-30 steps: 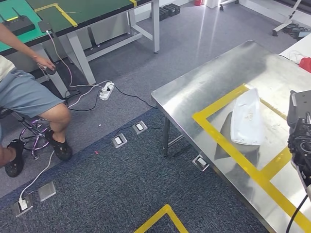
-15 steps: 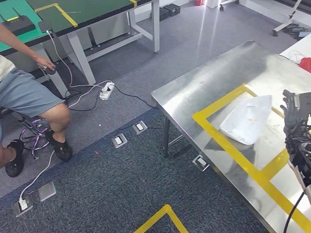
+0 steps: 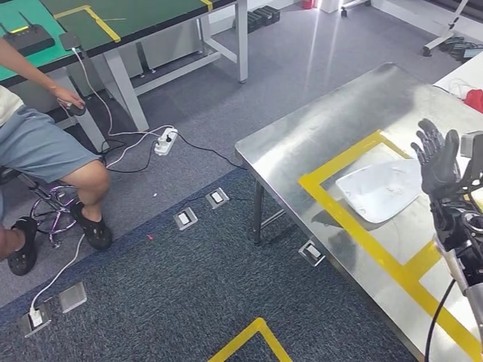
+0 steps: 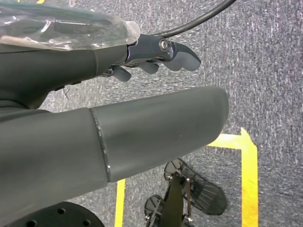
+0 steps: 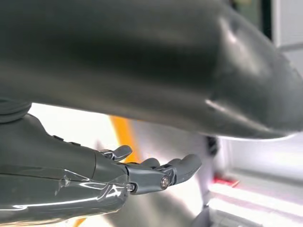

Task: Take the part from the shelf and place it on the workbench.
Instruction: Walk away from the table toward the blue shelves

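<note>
A head view looks down on a steel workbench that comes in from the right, marked with a rectangle of yellow tape. The part — a flat, pale, translucent moulding with a rounded, tapering outline — lies on the bench inside the tape, its long axis running roughly across the picture, from the bench's near-left side toward the robot.

The right hand is raised just beside the part's right end, palm turned toward it, fingers spread apart and holding nothing. It looks clear of the part, though whether a fingertip touches the edge cannot be told from here. The right wrist view shows the same hand with its fingers loosely bent and nothing between them and the thumb.

The left hand hangs over grey carpet, well apart from the bench; its fingers look loosely extended with nothing in them. So the right hand is by far the nearer one.

Judging by this, the part is already set down in the marked area, and what remains is for the right hand to draw back without catching the part's near end.

Far left, a seated person rests a hand at a green table, with cables and a power strip on the floor
</note>
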Controlling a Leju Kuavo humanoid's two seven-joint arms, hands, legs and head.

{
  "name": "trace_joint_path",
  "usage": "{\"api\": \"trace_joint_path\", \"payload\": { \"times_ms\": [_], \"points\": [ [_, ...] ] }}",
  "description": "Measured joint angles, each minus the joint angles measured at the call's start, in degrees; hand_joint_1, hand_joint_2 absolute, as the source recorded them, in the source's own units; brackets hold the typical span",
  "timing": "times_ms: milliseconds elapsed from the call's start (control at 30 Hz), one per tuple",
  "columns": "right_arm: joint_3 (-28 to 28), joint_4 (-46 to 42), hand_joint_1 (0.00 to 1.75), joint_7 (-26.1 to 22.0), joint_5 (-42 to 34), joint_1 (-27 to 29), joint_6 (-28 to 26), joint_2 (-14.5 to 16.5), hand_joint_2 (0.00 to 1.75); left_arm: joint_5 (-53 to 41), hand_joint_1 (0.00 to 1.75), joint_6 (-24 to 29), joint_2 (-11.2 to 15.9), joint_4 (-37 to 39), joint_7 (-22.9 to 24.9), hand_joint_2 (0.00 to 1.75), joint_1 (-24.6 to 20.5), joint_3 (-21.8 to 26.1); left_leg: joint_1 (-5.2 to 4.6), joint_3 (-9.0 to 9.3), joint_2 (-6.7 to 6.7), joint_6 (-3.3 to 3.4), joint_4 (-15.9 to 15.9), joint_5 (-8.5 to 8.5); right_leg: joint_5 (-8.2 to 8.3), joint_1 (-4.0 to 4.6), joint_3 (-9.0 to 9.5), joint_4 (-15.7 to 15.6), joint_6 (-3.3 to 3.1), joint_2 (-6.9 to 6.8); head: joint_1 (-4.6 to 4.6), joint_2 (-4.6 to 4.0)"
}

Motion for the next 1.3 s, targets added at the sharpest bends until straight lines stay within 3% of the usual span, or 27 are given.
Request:
{"api": "trace_joint_path", "payload": {
  "times_ms": [167, 367, 667, 933, 1000, 1067, 1100, 1133, 1167, 1200, 1233, 1300],
  "points": [
    [4.94, -10.96, 0.00, -0.37, 0.94, -0.93, 1.58, 2.83, 0.00, -0.11, 0.00, 0.09, 0.02, 0.00, 0.20, 0.00, -0.08, 0.00, 0.00, -0.01, -0.02, -0.02, 0.01, 0.01, 0.00, 0.04, -0.03, 0.12, 0.00, -0.02, 0.01, 0.00],
    [17.13, -20.23, 0.00, -3.84, 1.94, -4.24, 8.79, 9.93, 0.00, -0.81, 0.00, 0.23, -0.05, 0.00, 0.51, 0.00, -0.38, -0.01, 0.01, -0.04, -0.02, -0.09, 0.01, 0.05, -0.06, 0.10, -0.15, 0.31, -0.07, 0.01, 0.00, 0.00],
    [35.07, -21.64, 0.00, -5.54, 0.83, -9.78, 17.84, 21.61, 0.00, -1.25, 0.00, 0.91, -0.33, 0.00, 0.96, 0.00, -0.46, -0.02, -0.04, -0.30, -0.07, -0.09, 0.51, -0.13, -0.16, -0.10, -0.32, 0.49, -0.07, -0.02, -0.05, 0.00],
    [46.78, -19.92, 0.00, -5.75, 1.98, -11.93, 19.21, 28.34, 0.00, -1.95, 0.00, 0.99, -0.46, -0.01, 1.03, 0.00, -0.42, -0.04, 0.28, -0.54, -0.08, 0.59, 1.11, -0.62, -0.98, 0.01, -0.53, 1.31, 0.59, -0.15, -0.09, 0.00],
    [47.99, -19.78, 0.00, -5.80, 2.15, -12.33, 19.09, 28.98, 0.00, -2.08, 0.00, 1.00, -0.54, -0.02, 1.05, 0.00, -0.40, -0.09, 0.61, -0.13, -0.13, 0.82, 0.64, -0.50, -3.43, 0.07, -2.19, 5.49, 0.84, -0.31, 0.25, 0.00],
    [48.91, -19.63, 0.00, -5.79, 2.26, -12.55, 18.93, 29.23, 0.00, -2.16, 0.00, 1.01, -0.57, -0.02, 1.14, 0.00, -0.39, -0.14, 0.56, -0.02, -0.26, 0.92, 0.66, -0.57, -7.23, 0.01, -6.12, 13.80, 0.90, -0.33, 0.69, 0.00],
    [49.40, -19.50, 0.00, -5.74, 2.27, -12.57, 18.85, 29.31, 0.00, -2.19, 0.00, 1.02, -0.58, -0.02, 1.21, 0.00, -0.36, -0.16, 0.53, -0.02, -0.40, 0.95, 0.73, -0.64, -8.62, 0.00, -8.18, 17.73, 0.89, -0.32, 0.85, 0.00],
    [49.91, -19.34, 0.00, -5.66, 2.28, -12.57, 18.79, 29.36, 0.00, -2.19, 0.00, 1.03, -0.59, -0.01, 1.31, 0.00, -0.33, -0.17, 0.51, -0.01, -0.64, 0.93, 0.85, -0.74, -9.00, 0.00, -9.55, 20.07, 0.85, -0.32, 0.92, 0.00],
    [50.43, -19.17, 0.00, -5.57, 2.28, -12.59, 18.73, 29.45, 0.00, -2.19, 0.00, 1.04, -0.60, -0.01, 1.40, 0.00, -0.30, -0.18, 0.52, 0.00, -0.95, 0.87, 1.04, -0.88, -8.23, -0.01, -9.91, 20.22, 0.77, -0.30, 1.00, 0.00],
    [50.93, -19.03, 0.00, -5.48, 2.27, -12.66, 18.69, 29.55, 0.00, -2.19, 0.00, 1.05, -0.63, 0.00, 1.48, 0.00, -0.28, -0.19, 0.55, 0.04, -1.35, 0.74, 1.29, -1.08, -6.25, -0.03, -9.06, 17.86, 0.64, -0.23, 1.09, 0.00],
    [51.36, -18.90, 0.00, -5.41, 2.27, -12.78, 18.67, 29.68, 0.00, -2.19, 0.00, 1.05, -0.69, -0.01, 1.54, 0.00, -0.28, -0.21, 0.60, 0.08, -1.78, 0.54, 1.59, -1.32, -3.66, -0.07, -7.29, 13.63, 0.47, 0.11, 1.20, 0.00],
    [52.12, -18.67, 0.00, -5.37, 2.23, -13.09, 18.61, 29.97, 0.00, -2.19, 0.00, 1.07, -0.81, -0.01, 1.58, 0.00, -0.36, -0.24, 0.72, -0.16, -2.57, 0.04, 2.21, -1.73, -0.61, -0.22, -3.95, 5.92, 0.22, 2.22, 1.17, 0.00]
  ]
}}
